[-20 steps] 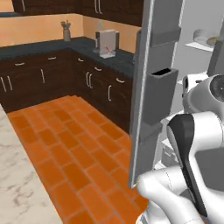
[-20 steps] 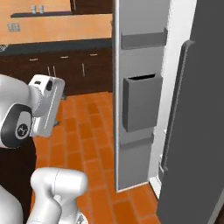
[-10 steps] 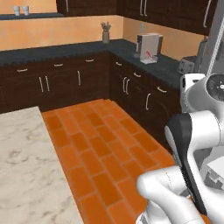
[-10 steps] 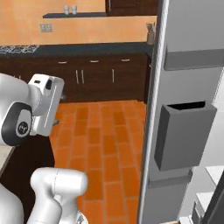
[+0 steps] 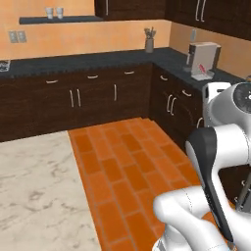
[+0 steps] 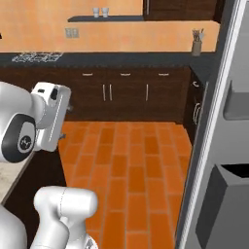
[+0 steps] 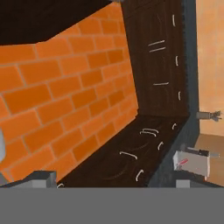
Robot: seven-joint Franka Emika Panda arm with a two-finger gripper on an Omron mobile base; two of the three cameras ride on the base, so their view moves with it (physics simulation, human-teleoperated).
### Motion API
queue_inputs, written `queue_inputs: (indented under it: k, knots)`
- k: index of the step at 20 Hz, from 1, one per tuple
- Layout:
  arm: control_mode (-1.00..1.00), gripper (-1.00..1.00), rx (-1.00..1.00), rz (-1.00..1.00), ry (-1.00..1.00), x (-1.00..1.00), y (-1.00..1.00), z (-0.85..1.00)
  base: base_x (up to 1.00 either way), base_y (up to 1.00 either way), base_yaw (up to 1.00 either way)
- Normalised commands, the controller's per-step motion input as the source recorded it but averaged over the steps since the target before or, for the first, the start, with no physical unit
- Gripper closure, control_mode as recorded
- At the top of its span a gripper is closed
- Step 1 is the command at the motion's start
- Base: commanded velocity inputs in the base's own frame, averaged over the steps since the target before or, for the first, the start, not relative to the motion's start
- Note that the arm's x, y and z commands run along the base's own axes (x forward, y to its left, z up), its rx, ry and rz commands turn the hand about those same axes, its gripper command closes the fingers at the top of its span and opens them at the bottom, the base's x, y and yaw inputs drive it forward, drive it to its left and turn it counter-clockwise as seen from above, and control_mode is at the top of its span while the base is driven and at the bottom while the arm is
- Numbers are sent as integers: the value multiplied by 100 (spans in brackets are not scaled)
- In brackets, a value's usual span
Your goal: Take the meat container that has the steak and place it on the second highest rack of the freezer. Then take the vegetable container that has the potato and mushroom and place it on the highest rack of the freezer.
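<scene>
The freezer [image 6: 228, 146] door is cut off by the right base view's right edge, its inside hidden.

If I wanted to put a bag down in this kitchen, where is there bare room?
The marble counter beside the brick floor is bare. The dark back counter is bare between stove and utensil jar. The corner by the coffee machine is more crowded.

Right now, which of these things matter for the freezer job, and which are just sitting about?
For the job:
freezer door, standing open
its dark bin

Just about:
coffee machine
utensil holder
two cups on the wall shelf
stove grate
</scene>
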Motion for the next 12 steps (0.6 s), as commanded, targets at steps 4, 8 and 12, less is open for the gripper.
queue_inputs:
  k: [4, 8, 12]
  knots:
    - [100, -100, 0, 0, 0, 0, 0, 0, 100, 33, 13]
    - [100, -100, 0, 0, 0, 0, 0, 0, 100, 13, -9]
    - [100, -100, 0, 0, 0, 0, 0, 0, 73, 1, -57]
